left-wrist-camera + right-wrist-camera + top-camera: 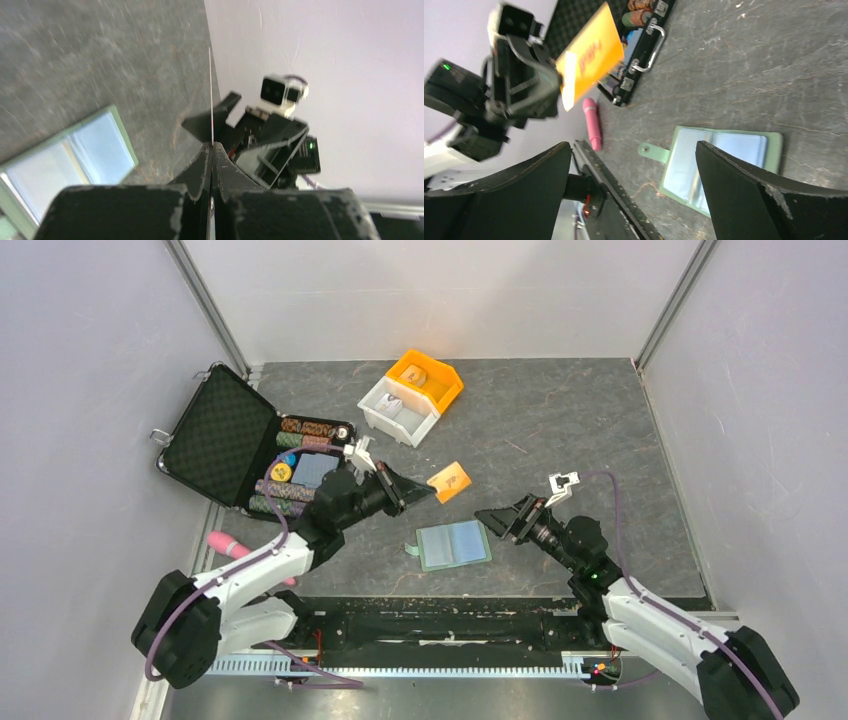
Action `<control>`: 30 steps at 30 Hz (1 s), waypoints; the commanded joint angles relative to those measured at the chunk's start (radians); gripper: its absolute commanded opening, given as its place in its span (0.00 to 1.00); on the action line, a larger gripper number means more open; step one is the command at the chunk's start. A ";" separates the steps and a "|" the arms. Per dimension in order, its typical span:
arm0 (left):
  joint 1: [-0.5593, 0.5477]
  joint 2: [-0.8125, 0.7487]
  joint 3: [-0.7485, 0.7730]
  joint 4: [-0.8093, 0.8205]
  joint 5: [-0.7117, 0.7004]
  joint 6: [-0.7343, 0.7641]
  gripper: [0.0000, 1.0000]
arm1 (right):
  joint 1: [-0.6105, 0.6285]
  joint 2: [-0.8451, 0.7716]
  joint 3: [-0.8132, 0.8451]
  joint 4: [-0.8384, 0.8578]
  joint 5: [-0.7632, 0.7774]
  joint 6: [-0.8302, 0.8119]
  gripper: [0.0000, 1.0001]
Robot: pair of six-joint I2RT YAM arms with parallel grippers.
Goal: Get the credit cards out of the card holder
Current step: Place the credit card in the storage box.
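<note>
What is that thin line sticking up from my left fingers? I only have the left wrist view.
Observer: An orange credit card, edge-on to your camera. The left gripper pinches one end of it.
Operator: Is the right gripper carrying anything?
Observer: No. The right gripper is empty, and its fingers are spread wide in its own wrist view.
Operator: How does the card holder lie?
Observer: The card holder lies opened flat on the table, below the gap between the two grippers in the top view. Its tab points toward the left arm's side.
</note>
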 commanded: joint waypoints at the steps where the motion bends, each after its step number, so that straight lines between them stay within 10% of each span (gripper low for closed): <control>1: 0.094 0.015 0.119 -0.127 -0.032 0.130 0.02 | 0.004 -0.068 0.047 -0.169 0.000 -0.170 0.98; 10: 0.318 0.294 0.395 -0.200 0.017 0.228 0.02 | 0.004 -0.163 0.085 -0.348 0.036 -0.289 0.98; 30: 0.412 0.997 1.031 -0.192 -0.035 0.168 0.02 | 0.005 -0.095 0.197 -0.462 0.090 -0.371 0.98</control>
